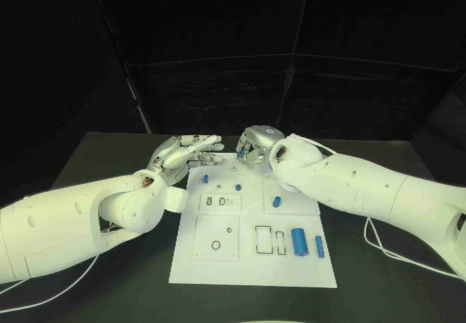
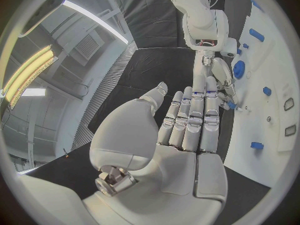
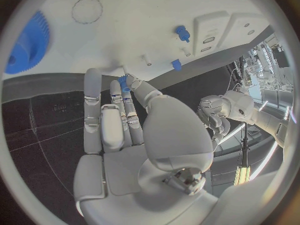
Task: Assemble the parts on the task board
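We see the flat white task board (image 1: 254, 269) lying in the middle of the matte black table (image 1: 97, 151), with both silver hands at its far edge. The left hand (image 1: 182, 153) holds nothing, its jointed metal fingers straight and side by side. The right hand (image 1: 254, 145) pinches a small blue part (image 3: 124, 83) at its fingertips, just off the board's edge. Near the board's right side lie a fat blue cylinder (image 1: 299, 243) and a thin blue pin (image 1: 320, 246), side by side.
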